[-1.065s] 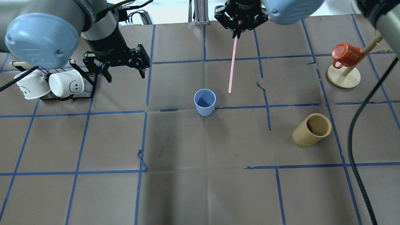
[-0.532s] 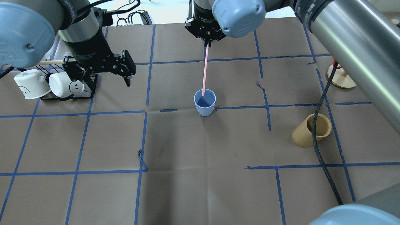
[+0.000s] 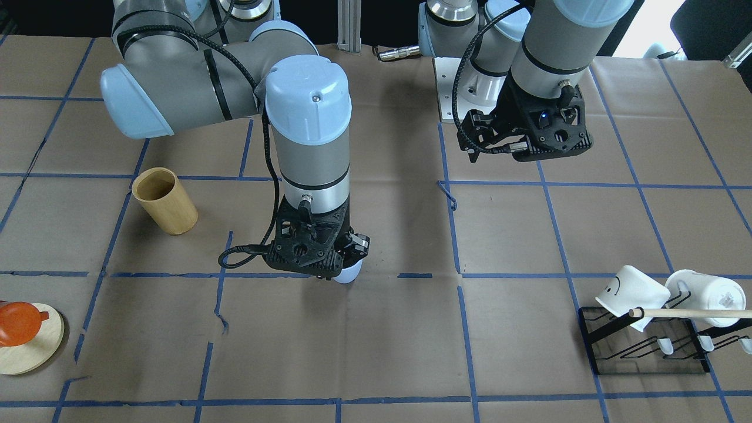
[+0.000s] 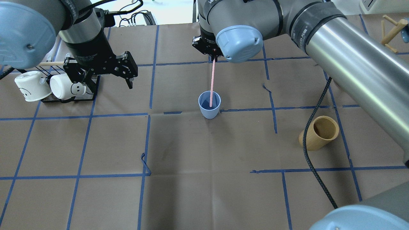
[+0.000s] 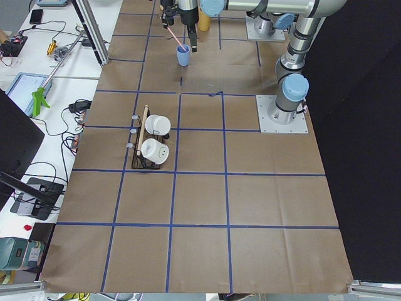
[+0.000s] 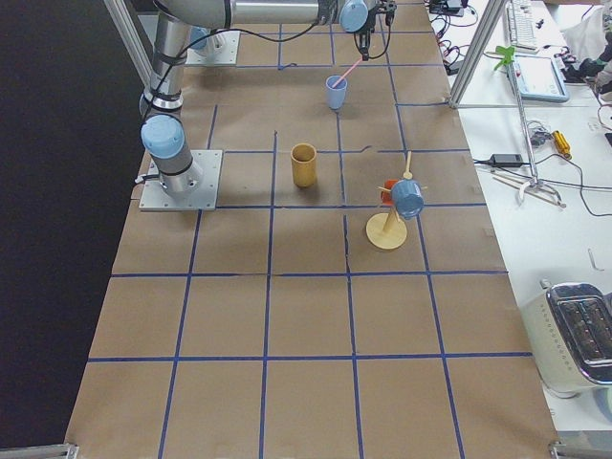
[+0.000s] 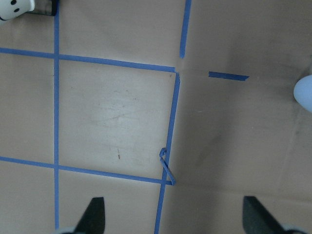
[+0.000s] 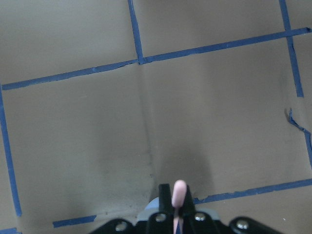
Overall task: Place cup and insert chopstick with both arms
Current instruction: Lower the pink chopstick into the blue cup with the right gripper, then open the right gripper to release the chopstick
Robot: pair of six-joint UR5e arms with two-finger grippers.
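Upright blue cup [image 4: 209, 105], pink chopstick [image 4: 212, 83] inside

light: bright, even overhead | shadows: soft (faint) | focus: sharp; left wrist fingers [image 7: 95, 217] blurred

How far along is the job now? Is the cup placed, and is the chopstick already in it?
Done: the blue cup stands upright on the table. In hand: the right gripper is shut on the pink chopstick, whose lower end appears to be inside the cup. Left: opening the jaws to let the chopstick go, then drawing the arm away. The left gripper is open and empty.
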